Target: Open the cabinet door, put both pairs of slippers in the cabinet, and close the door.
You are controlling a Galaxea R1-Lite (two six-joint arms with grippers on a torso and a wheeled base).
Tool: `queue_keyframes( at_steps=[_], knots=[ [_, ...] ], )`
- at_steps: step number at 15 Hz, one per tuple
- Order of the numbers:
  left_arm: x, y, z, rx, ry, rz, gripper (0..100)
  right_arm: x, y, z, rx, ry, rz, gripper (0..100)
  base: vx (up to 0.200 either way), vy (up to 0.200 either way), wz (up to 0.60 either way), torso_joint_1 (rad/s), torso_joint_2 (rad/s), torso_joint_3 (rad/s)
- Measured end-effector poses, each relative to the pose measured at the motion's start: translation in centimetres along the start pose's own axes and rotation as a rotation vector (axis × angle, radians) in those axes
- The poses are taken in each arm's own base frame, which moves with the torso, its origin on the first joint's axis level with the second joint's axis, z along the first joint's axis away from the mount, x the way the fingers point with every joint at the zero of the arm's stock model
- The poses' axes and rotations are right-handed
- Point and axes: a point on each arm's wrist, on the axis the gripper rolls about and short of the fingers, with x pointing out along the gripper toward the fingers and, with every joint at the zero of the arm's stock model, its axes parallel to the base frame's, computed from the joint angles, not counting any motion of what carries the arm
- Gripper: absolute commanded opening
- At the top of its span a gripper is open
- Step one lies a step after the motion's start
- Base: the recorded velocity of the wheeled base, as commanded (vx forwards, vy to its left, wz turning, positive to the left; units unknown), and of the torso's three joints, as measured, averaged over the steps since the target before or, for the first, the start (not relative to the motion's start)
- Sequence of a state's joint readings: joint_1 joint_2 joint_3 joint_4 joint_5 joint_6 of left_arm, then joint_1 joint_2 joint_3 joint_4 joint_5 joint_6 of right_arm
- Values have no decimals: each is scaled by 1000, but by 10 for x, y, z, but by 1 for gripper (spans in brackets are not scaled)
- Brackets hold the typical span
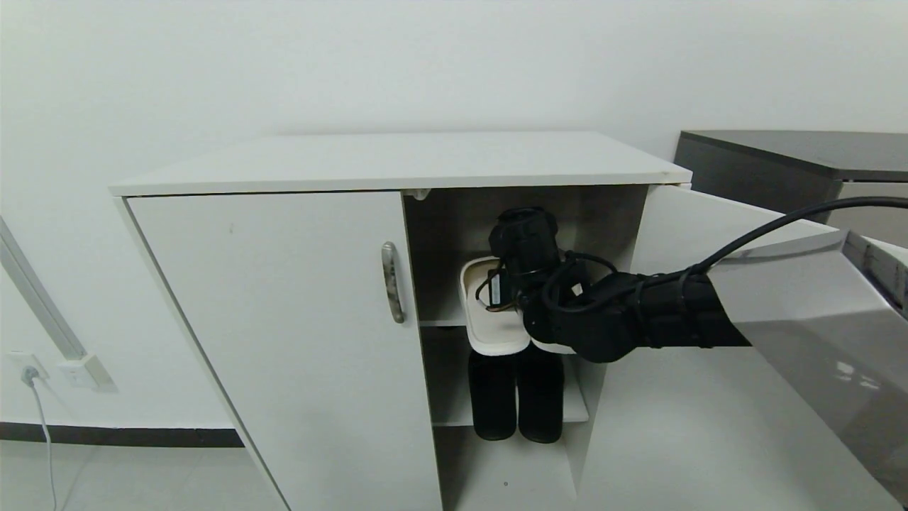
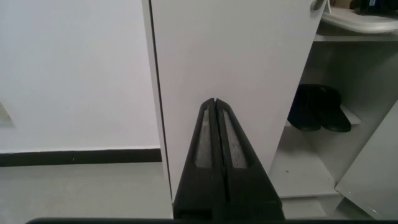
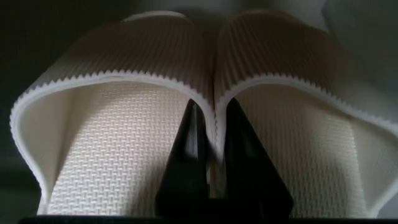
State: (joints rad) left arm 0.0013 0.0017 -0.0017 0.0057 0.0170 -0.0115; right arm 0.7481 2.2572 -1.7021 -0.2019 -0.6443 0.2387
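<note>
The white cabinet (image 1: 397,162) has its right door (image 1: 709,227) swung open and its left door (image 1: 284,319) closed. A pair of white slippers (image 1: 489,337) rests on the upper shelf, heels sticking out over its edge. My right gripper (image 3: 212,115) is inside the cabinet, shut on the touching inner walls of the white slippers (image 3: 124,143). A pair of black slippers (image 1: 516,397) lies on the shelf below, also seen as black slippers (image 2: 320,109). My left gripper (image 2: 214,102) is shut and empty, low in front of the closed left door (image 2: 230,50).
The closed door carries a metal handle (image 1: 391,282) near its inner edge. A dark grey desk (image 1: 794,152) stands to the right behind the open door. A wall socket (image 1: 28,372) with a cable sits low on the left wall.
</note>
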Motion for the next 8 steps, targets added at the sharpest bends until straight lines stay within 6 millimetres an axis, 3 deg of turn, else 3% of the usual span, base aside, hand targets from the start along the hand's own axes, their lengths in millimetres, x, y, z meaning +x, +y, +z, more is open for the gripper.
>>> queue_keyframes(
  at_steps=[8],
  knots=[
    [0,0,0,-2,0,0,0,25,5,7,27,-50,-14,0,0,0,0,0,0,0]
  ],
)
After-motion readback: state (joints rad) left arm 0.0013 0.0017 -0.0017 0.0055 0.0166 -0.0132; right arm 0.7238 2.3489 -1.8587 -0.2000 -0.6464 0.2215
